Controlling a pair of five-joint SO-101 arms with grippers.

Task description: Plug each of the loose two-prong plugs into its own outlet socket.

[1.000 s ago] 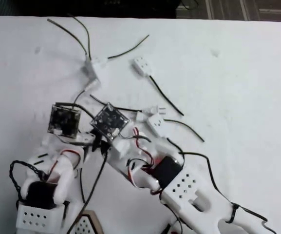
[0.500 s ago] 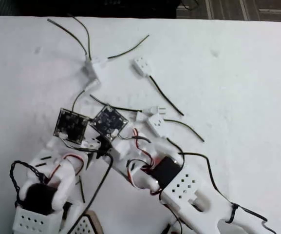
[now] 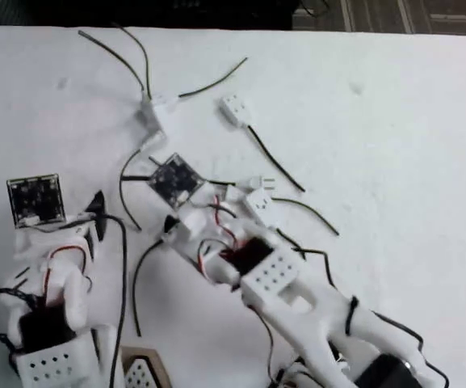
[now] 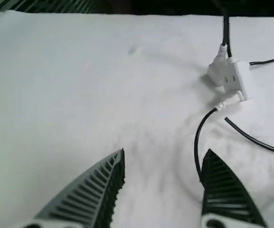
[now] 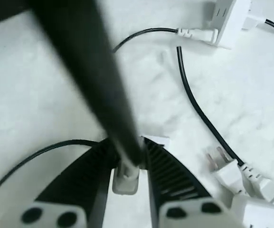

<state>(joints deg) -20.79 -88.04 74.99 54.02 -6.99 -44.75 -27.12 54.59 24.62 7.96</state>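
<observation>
Right gripper (image 5: pixel 127 154) is clamped narrow on a white plug (image 5: pixel 126 179), its ribbed black fingers (image 5: pixel 170 175) pressing the plug's two sides. The plug's black cord (image 5: pixel 94 71) rises from between them toward the wrist, so the prongs presumably point down and away, though I cannot see them. The grip is on the moulded body rather than the cord, probably so a push into a socket goes in straight. A second loose plug (image 5: pixel 224 167) lies on the cloth near the fingers, off to one side, with two bare flat metal prongs showing. Just beside it is a boxy white outlet socket (image 5: pixel 255 209). Farther ahead of the fingertips, an outlet block (image 5: pixel 228 16) already has a seated plug (image 5: pixel 196 33) in its side. Left gripper (image 4: pixel 164 154) stands wide and carries nothing, hovering over bare white cloth (image 4: pixel 70 95). Ahead of it and well apart sits what I take to be the same block (image 4: pixel 234 76) — glossy hard plastic with rounded corners, leads plugged in. This arm is likely parked clear so the right one can work. Cloth is matt and faintly mottled; the cords are thin, round and smooth, and look springy — they hold their curves.
</observation>
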